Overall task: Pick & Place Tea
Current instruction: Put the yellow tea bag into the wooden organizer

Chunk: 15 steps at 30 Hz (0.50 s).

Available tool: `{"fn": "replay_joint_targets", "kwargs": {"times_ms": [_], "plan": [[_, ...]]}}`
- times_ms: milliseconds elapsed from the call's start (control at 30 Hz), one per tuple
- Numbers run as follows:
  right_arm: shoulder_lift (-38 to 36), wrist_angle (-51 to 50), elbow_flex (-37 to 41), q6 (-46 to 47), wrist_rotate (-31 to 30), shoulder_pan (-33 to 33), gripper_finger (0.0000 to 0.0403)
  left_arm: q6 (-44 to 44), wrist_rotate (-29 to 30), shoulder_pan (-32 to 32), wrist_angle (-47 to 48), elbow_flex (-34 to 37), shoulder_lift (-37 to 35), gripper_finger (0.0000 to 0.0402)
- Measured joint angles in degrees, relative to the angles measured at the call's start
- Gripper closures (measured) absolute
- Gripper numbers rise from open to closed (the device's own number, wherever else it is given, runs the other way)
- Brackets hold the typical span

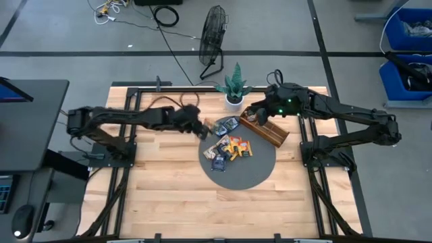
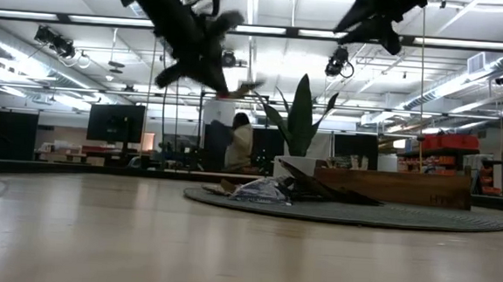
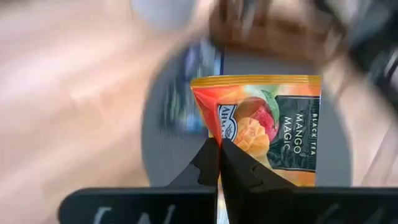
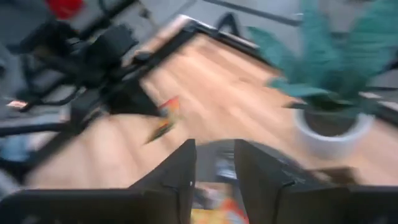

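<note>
My left gripper (image 1: 201,130) is shut on an orange-and-dark "Mango Magic" tea sachet (image 3: 264,127), held in the air (image 2: 240,90) over the left rim of the round grey mat (image 1: 260,172). Several more sachets (image 1: 228,146), dark blue and orange, lie in a loose pile on the mat. My right gripper (image 4: 214,168) is open and touches nothing. It hovers over the left end of the long wooden tray (image 1: 268,129), high above the table (image 2: 377,17). In the right wrist view the held sachet (image 4: 166,113) shows farther off. My left gripper pinches the sachet between its two fingers (image 3: 233,163) at one side edge (image 3: 214,134), near a lower corner. The sachet is lifted clear of the table, and its printed face is turned toward the wrist camera. In the low view it sticks out sideways from the fingers, slightly tilted.
A potted plant in a white pot (image 1: 234,91) stands at the far edge just behind the mat and tray. The tray rests partly on the mat's far right side. Bare wooden tabletop (image 1: 169,189) lies to the left and near side. A person (image 2: 238,145) is in the room beyond.
</note>
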<state>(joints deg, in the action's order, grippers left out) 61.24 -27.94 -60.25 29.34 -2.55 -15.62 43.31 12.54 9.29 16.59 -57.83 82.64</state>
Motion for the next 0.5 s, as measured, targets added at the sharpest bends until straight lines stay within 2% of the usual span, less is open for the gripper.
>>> {"fn": "replay_joint_targets", "kwargs": {"times_ms": [100, 200, 333, 500], "plan": [[0.9, 5.4, 0.0, 3.3, 2.2, 0.4, 0.0272, -0.5, 4.8, 0.5, -5.0, 0.0, -2.8, 0.0398], [3.0, 10.9, 0.0, 5.2, 2.2, 1.0, 0.0255, -0.8, 6.3, 1.6, -9.2, -0.1, -3.9, 0.0398], [7.9, 17.2, 0.0, 5.4, 2.2, 1.2, 0.0227, -1.8, 7.2, 2.8, -9.4, -1.5, -3.9, 0.0398], [14.2, 25.1, 0.0, 10.3, 3.1, 1.2, 0.0193, -3.0, 7.4, 4.0, -9.2, -1.5, -3.9, 0.0399]]}}
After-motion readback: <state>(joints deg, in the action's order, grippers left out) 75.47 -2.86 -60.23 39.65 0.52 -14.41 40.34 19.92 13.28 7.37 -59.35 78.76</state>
